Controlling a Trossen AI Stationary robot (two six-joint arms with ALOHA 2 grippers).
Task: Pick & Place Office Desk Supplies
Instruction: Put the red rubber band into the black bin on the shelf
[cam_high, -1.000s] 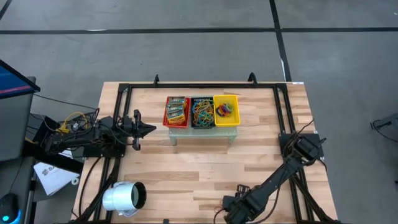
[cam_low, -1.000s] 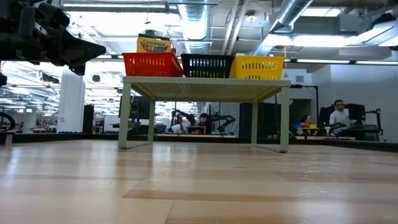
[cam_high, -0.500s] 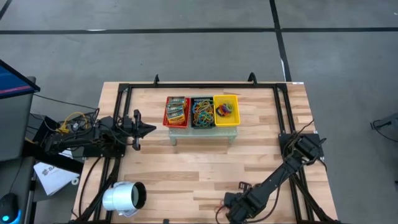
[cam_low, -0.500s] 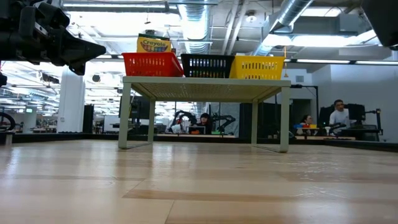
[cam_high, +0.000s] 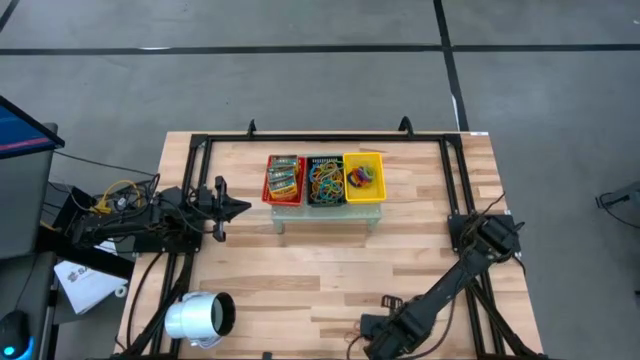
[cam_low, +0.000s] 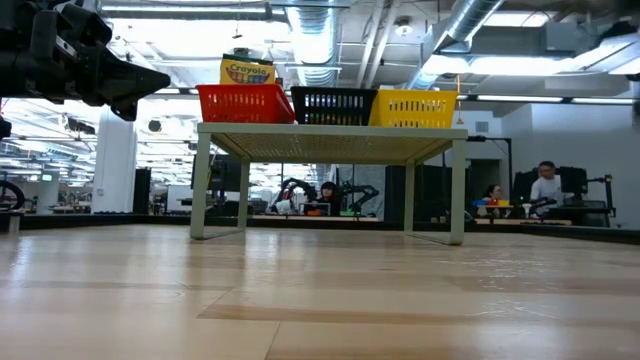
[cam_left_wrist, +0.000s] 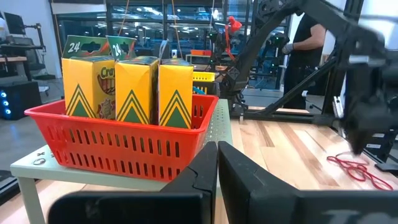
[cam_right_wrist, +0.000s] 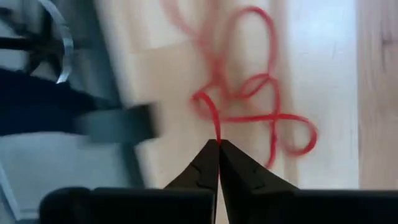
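The left gripper is held clenched and empty just left of the small raised table bearing the red basket, black basket and yellow basket. At the table's near edge, the right gripper is pinched onto a strand of red rubber bands lying tangled on the wood.

We're looking into a robotics lab: exposed ducts and pipes run across an open industrial ceiling over a grey concrete floor. Behind the wooden bench we see people at workstations and other robot arms on stands.
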